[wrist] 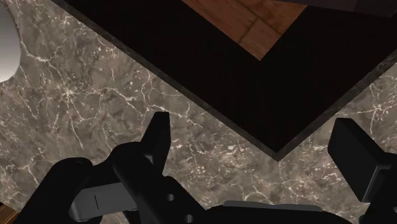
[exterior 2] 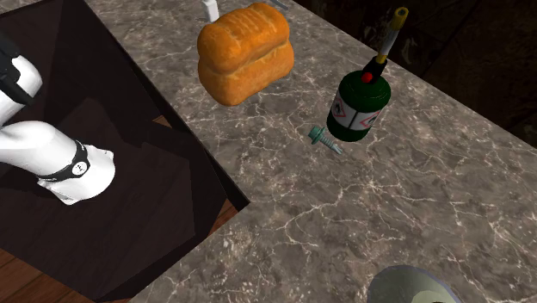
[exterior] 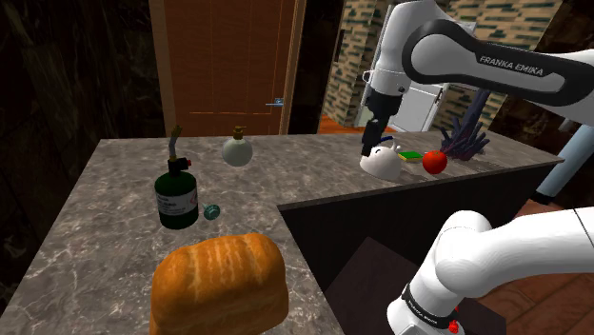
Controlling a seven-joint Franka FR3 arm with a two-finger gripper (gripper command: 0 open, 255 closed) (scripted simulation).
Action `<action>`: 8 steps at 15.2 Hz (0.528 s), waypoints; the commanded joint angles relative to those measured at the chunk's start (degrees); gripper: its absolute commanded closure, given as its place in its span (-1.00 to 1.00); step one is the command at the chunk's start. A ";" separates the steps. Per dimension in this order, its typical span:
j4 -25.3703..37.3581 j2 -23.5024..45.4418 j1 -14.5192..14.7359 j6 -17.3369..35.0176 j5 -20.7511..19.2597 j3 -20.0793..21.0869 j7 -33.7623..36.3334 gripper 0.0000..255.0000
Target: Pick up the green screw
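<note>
Hovering gripper (exterior: pixel 370 146), fingers spread wide, above counter (exterior: pixel 95 190) by white pot (exterior: pixel 384 163) | screw (exterior: pixel 211 210) lies just beside green canister (exterior: pixel 177 195), well apart from gripper

The white arm (exterior: pixel 481 249) rises from the shoulder view's 5 o'clock corner and bends near 2 o'clock, and its forearm reaches toward 10 o'clock. There the wrist turns straight down, toward 6 o'clock. The black gripper (exterior: pixel 370 146) points downward. In the wrist view its fingers (wrist: pixel 157 135) stand wide apart, clasping nothing.
</note>
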 commanded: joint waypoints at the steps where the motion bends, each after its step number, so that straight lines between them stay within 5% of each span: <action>1: 0.00 0.00 0.00 0.00 0.00 0.00 0.00 -1.00; 8: 0.97 10.81 2.36 8.88 3.34 3.16 3.39 -1.00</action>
